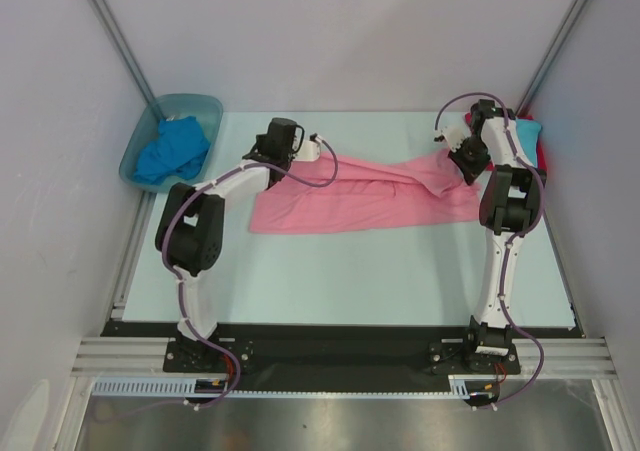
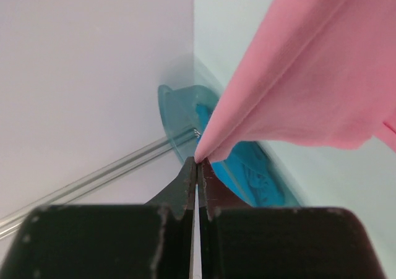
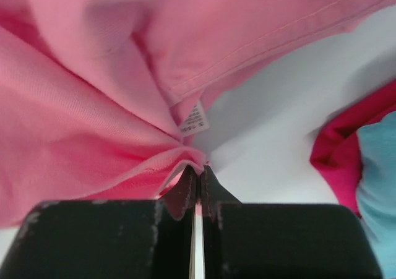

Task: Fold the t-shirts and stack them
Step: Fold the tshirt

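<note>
Right, I've got the pink t-shirt (image 1: 370, 199) held by both arms. It lies in a long band on the table (image 1: 380, 271), running rightward away from the tub (image 1: 186, 99), its middle resting flat. The left gripper (image 1: 320, 151) has the end nearer the tub. On its wrist view the fingers are pressed together on a small pinch of pink cloth, and the shirt fans out from the tips. The right gripper (image 1: 463, 164) has the end farthest from the tub, its fingers closed on a bunched fold right by the care label (image 3: 195, 119).

The royal blue t-shirt (image 1: 172, 149) sits crumpled inside the tub. The red t-shirt (image 3: 337, 155) and the turquoise t-shirt (image 3: 377, 167) lie together well apart from the tub, just past the pink shirt's far end.

My read is that this is the first fold of the pink shirt, at the stretch-and-lay stage, with the turquoise t-shirt already stacked on the red one. Next I'd want both arms moving together, with tension along the band, carrying the held edge across the shirt's own width before letting go. The right grip worries me. It's on gathered cloth, so that end could land crooked.
</note>
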Robot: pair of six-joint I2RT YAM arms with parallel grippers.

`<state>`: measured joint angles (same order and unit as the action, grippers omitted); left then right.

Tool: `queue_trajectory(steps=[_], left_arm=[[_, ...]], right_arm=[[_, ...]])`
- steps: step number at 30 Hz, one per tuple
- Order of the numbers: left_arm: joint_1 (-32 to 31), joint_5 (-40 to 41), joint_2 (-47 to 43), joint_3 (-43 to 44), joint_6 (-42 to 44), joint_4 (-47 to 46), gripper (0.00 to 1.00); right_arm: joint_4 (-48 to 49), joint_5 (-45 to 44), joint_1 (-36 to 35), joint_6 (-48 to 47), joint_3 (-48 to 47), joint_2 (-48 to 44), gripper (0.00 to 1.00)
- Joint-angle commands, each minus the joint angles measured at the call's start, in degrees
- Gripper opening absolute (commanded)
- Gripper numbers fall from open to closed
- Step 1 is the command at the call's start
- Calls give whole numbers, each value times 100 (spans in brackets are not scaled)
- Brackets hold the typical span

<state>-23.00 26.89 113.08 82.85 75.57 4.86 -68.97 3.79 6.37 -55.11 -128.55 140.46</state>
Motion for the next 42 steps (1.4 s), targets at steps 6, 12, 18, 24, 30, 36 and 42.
queue_trajectory(steps=[6,12,18,24,30,36,42], left_arm=[[50,650,197,-146,309,-1418,0],[50,834,320,-155,406,-1839,0],[24,966,364,-243,423,-2076,0],[15,1098,452,-313,581,-2532,0],[15,1327,584,-348,792,-2797,0],[42,1564,742,-436,1109,-3105,0],[191,1775,909,-410,1310,-3307,0]], right_arm=[[1586,-379,-31,527,357,-598,0],[3149,-967,-92,879,743,-854,0],[4152,-1469,-171,994,928,-1021,0],[4699,-1671,-277,853,1131,-1100,0],[4822,-1619,-329,809,1183,-1082,0],[5244,-1636,-347,774,1438,-1144,0],[5771,-1768,-417,730,1737,-1276,0]])
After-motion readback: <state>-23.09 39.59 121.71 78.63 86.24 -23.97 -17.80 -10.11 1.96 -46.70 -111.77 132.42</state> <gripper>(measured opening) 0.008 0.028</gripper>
